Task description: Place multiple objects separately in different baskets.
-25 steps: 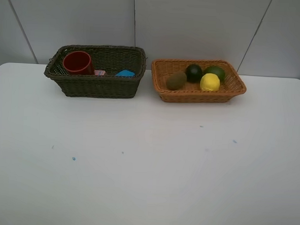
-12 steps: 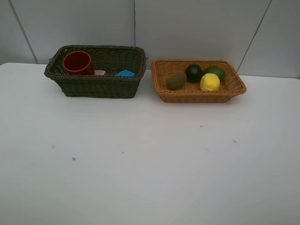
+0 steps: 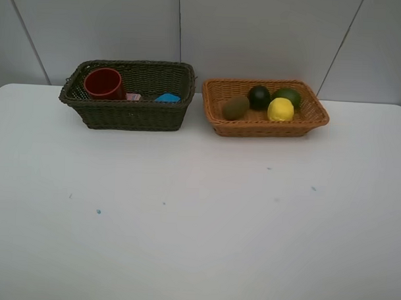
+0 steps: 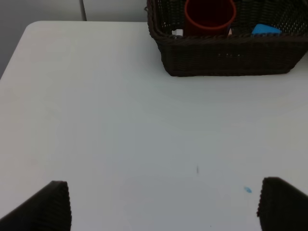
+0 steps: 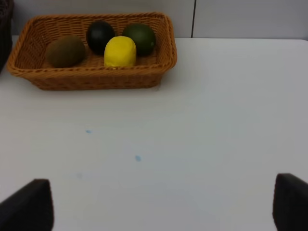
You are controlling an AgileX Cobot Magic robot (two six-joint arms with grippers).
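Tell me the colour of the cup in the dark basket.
Red-brown; the cup shows best in the left wrist view, standing in the dark basket.

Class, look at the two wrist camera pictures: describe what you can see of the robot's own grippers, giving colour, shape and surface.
Only the fingertips show. The left gripper has two dark, nearly black fingers with blocky, squared ends and a ridged, textured inner face. The right gripper looks the same: two black, chunky fingers at the picture's lower corners. No cables, markings or arm links are visible in any view.
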